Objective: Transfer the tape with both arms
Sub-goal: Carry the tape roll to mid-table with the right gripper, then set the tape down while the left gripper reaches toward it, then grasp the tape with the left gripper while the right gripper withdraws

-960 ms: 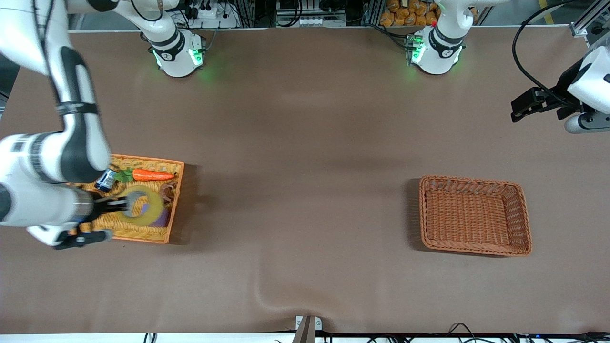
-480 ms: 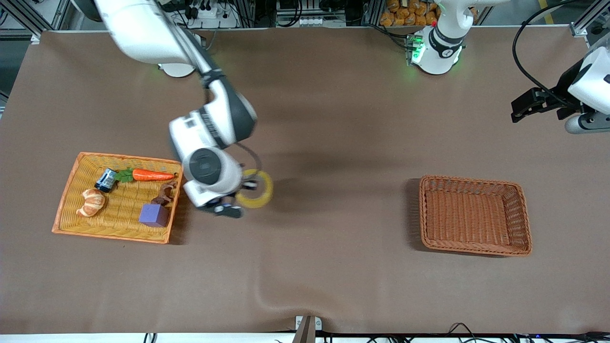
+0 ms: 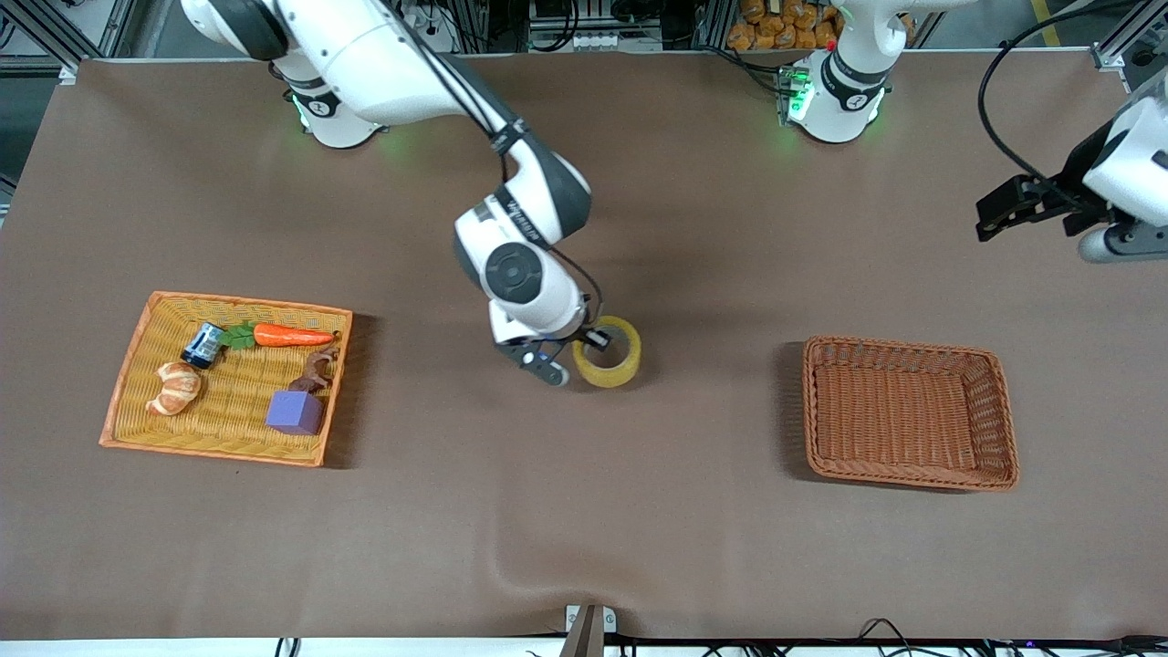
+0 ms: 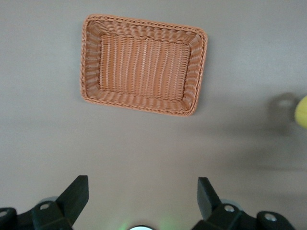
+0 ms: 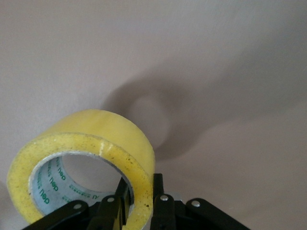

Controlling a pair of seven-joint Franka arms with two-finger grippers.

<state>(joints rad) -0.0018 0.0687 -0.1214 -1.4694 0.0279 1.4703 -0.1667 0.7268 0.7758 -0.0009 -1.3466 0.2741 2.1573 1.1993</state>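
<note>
Right gripper (image 3: 573, 356) clamped on the tape (image 3: 609, 354), one finger inside the ring, one outside, roll held over mid-table between the orange tray (image 3: 317, 318) w/ carrot (image 3: 290, 336), croissant (image 3: 173, 387), purple cube (image 3: 294, 411) & the brown wicker basket (image 3: 912, 479). Left gripper (image 4: 143, 196) waits, fingers spread wide, high over the table at the left arm's end.
</note>
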